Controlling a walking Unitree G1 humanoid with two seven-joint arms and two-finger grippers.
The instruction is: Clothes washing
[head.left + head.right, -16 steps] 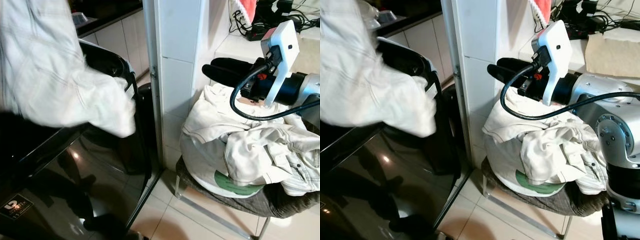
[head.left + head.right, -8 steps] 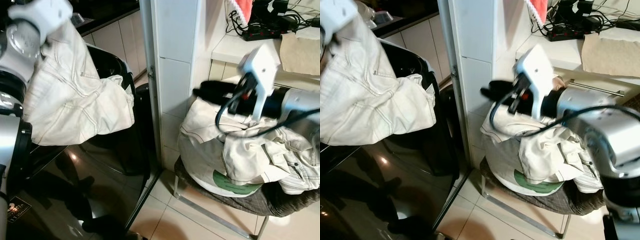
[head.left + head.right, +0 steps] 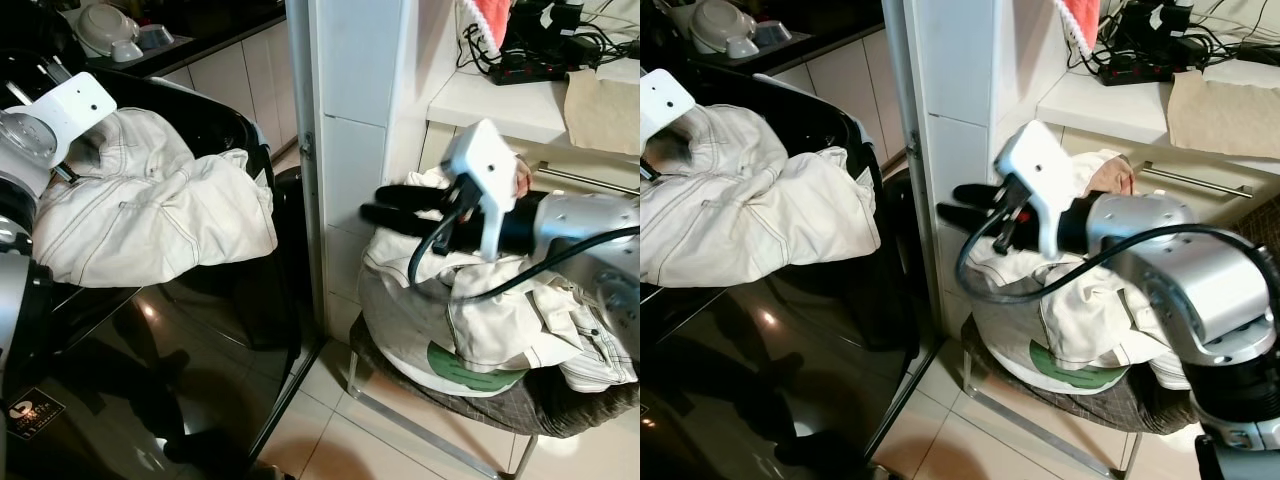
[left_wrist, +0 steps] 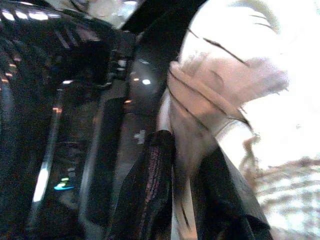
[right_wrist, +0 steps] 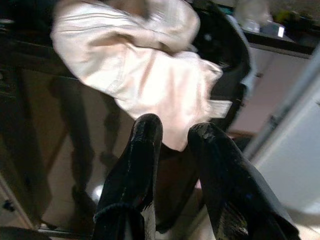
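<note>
**White garment at the washer's mouth, pile waiting on the chair**

While the left claw [image 4: 182,200] pinches a fold of the white garment [image 3: 150,215] between its two black fingers, the cloth bunches up just past the fingertips and spreads into a pale mass beyond. Seen from the head, that garment lies heaped over the front rim of the black washing machine [image 3: 130,380], spilling from the dark opening down onto the glossy front panel, with one corner hanging toward the raised lid edge beside the white wall [image 3: 360,150]. The left arm's silver wrist sits at the garment's upper left end.

The right claw [image 3: 385,203] is out in the air with its fingers slightly parted and nothing between them (the wrist view shows a clear gap, with the garment on the washer well beyond). It points toward the wall, just above the far left edge of the clothes pile [image 3: 500,310]. That pile of white, crumpled clothing, with a green-marked piece [image 3: 470,362] at its lower front, rests on a chair [image 3: 440,420] with a grey seat and metal legs, standing on the tiled floor [image 3: 350,440] beside the wall. Behind it, a white counter [image 3: 490,100] carries a power strip and tangled cables [image 3: 540,45].
</note>
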